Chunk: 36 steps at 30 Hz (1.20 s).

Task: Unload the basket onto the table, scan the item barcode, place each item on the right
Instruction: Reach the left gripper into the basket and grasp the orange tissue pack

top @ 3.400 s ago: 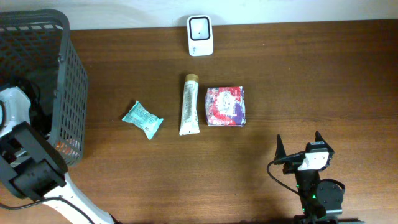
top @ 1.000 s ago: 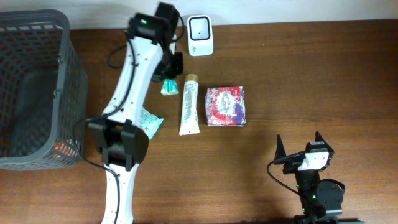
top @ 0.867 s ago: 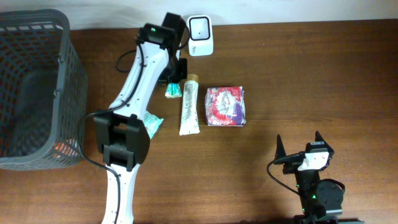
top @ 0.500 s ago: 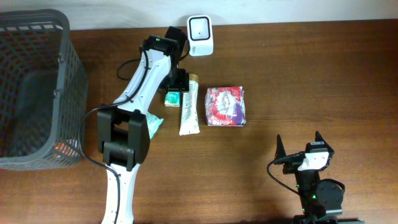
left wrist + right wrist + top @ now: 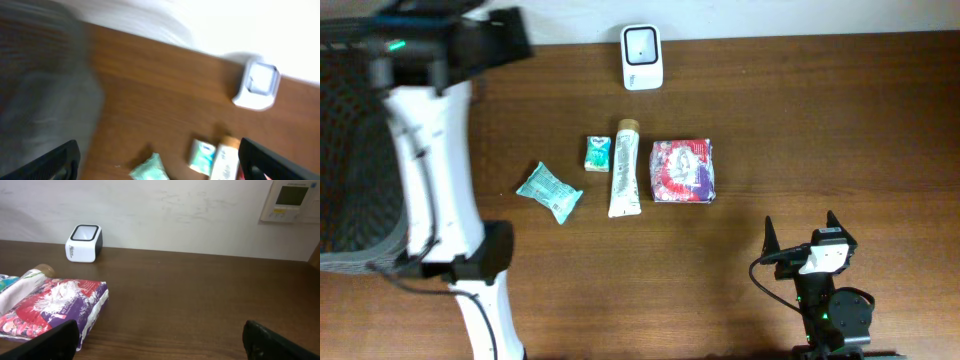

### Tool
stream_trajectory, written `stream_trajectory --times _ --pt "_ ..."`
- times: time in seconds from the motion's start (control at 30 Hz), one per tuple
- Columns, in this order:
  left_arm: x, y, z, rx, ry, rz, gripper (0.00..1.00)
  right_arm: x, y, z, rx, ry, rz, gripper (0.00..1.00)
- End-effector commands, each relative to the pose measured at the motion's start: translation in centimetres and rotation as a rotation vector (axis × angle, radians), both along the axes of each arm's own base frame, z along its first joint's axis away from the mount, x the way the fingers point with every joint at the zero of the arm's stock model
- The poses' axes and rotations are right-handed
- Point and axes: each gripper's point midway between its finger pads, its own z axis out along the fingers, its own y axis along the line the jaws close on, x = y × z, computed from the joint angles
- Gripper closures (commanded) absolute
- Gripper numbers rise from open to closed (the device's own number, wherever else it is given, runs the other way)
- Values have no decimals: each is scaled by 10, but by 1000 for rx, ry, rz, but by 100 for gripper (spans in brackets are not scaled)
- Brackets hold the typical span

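A small teal box (image 5: 597, 153) lies flat on the table, just left of the white tube (image 5: 624, 168) and below the white scanner (image 5: 642, 56). In the blurred left wrist view the small teal box (image 5: 202, 153) sits far below, with the scanner (image 5: 259, 86) behind it. My left gripper (image 5: 160, 170) is open and holds nothing; its arm (image 5: 420, 120) reaches up by the basket. Low at the front right, my right gripper (image 5: 803, 240) stands open, also with nothing in it, facing the scanner (image 5: 84, 243).
A dark mesh basket (image 5: 360, 215) stands at the left edge, partly under the left arm. A crumpled teal packet (image 5: 549, 191) lies left of the tube. A red and purple pack (image 5: 683, 170) lies right of the tube, also seen as the pack (image 5: 55, 307) in the right wrist view.
My left gripper opened and let go of the small teal box beside the tube. The left arm then swung up and left toward the basket. The right arm has not moved.
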Motion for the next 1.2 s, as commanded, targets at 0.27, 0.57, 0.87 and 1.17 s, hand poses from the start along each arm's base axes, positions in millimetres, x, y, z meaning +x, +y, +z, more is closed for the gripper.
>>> stream_trajectory --times 0.27,0.57,0.87,1.17 --pt "-53 174 -12 -230 27 469 1 0 -1 -3 7 5 -4 1" --pt "-80 198 -128 -319 414 656 1 0 -1 -3 7 5 -4 1" --pt "-106 203 -227 -402 618 882 1 0 -1 -3 7 5 -4 1" --pt "-139 196 -289 -448 758 967 5 0 -1 -3 7 5 -4 1"
